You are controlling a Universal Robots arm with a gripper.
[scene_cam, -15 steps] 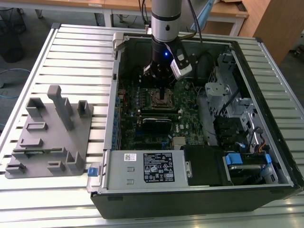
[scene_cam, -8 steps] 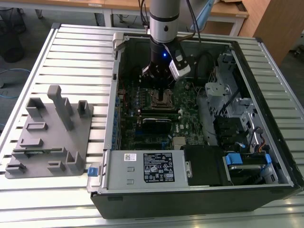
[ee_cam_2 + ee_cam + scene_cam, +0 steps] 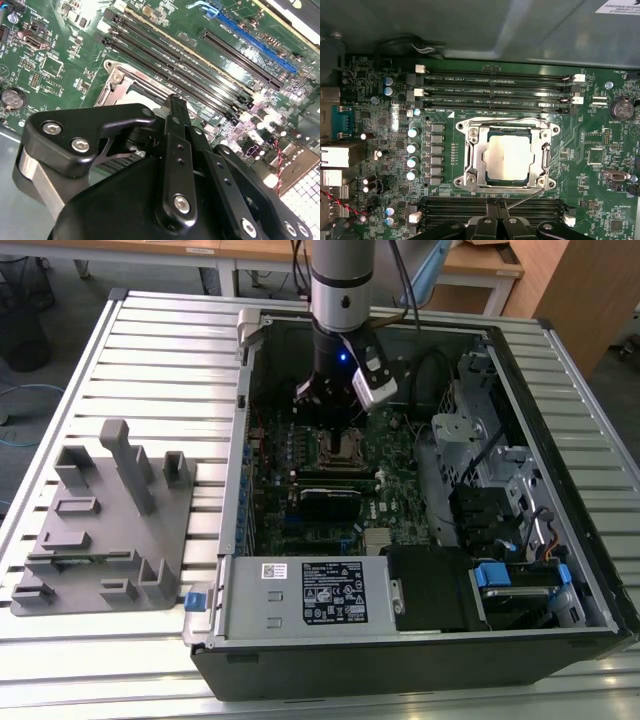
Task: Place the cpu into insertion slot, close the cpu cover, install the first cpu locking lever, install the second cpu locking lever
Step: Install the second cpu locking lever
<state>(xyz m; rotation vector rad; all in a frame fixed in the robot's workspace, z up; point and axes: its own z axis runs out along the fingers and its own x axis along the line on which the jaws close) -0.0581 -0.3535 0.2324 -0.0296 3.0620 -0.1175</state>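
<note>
My gripper (image 3: 335, 405) hangs low inside the open computer case (image 3: 560, 390), just over the green motherboard (image 3: 400, 455). In the second wrist view its black fingers (image 3: 176, 120) look drawn together into one narrow tip with nothing between them, though their very ends are partly hidden from me, so I take them as closed and empty. In the first wrist view the gripper (image 3: 495, 210) sits at the edge of the insertion slot (image 3: 470, 165), on the side toward the nearer bank of long black memory slots (image 3: 495, 202). The cpu (image 3: 509, 157) already lies flat in the socket, its pale metal top showing through the square window. The cpu cover (image 3: 476, 159) is down around it, its silver frame lying flat on the socket. A thin locking lever (image 3: 527, 196) stands off at a slant from the socket's corner toward my fingertips. Farther out in the exterior view, the white-labelled power supply box (image 3: 300, 595) sits at the case's near wall, and a grey fixture block (image 3: 110, 520) rests on the slatted table (image 3: 170, 350) to the exterior view's left
</note>
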